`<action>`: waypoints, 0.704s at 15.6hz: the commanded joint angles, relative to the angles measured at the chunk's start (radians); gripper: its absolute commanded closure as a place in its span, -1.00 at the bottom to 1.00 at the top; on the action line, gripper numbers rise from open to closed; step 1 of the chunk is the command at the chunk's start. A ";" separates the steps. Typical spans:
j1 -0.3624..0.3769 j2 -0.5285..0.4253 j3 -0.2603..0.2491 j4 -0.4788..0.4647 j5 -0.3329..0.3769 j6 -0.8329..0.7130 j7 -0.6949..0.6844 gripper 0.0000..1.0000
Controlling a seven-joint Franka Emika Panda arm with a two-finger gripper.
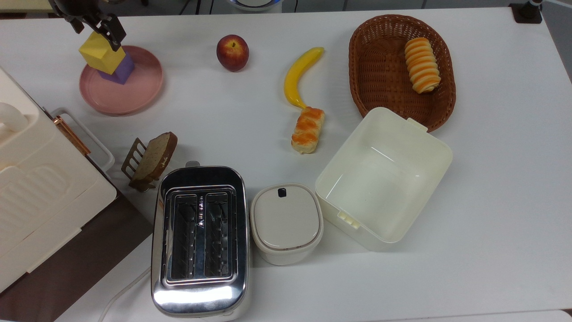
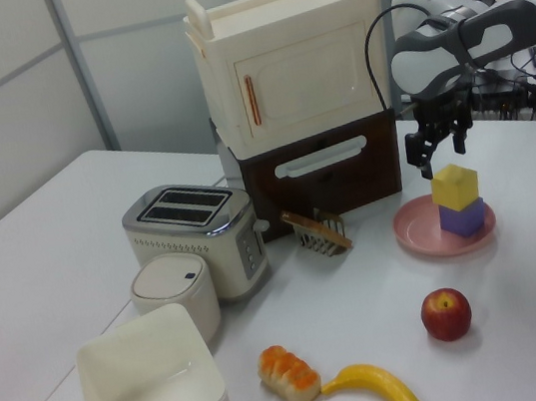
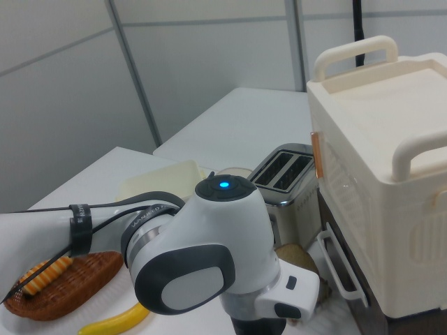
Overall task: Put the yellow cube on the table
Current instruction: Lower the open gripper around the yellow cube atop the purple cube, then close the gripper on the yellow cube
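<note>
Two cubes stacked on the pink plate (image 1: 134, 89): yellow cube (image 1: 100, 54) sits on the purple one (image 1: 119, 71), off the table (image 1: 491, 179). Just above it hangs the gripper (image 2: 439, 148), fingers (image 2: 423, 149) spread, still clear of the top, gripping nothing.

This looks like a lab or office room set up like a pretend kitchen. A big white table (image 1: 491, 201) holds kitchen things: a shiny toaster (image 1: 199, 239), a brown basket (image 1: 380, 67) and a banana (image 1: 300, 74) that looks like a toy. Far in the left view stands a small cream toy cupboard (image 2: 288, 61). Plain grey wall panels (image 3: 209, 63) are behind it all. A white robot arm (image 3: 209, 269) stands at the table, with black cables (image 2: 373, 38) hanging near it.
</note>
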 commanded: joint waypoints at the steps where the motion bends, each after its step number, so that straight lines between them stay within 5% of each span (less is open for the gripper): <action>1: 0.007 -0.018 -0.027 -0.034 0.017 0.038 -0.060 -1.00; 11: 0.007 0.011 -0.054 -0.044 0.009 0.098 -0.072 -1.00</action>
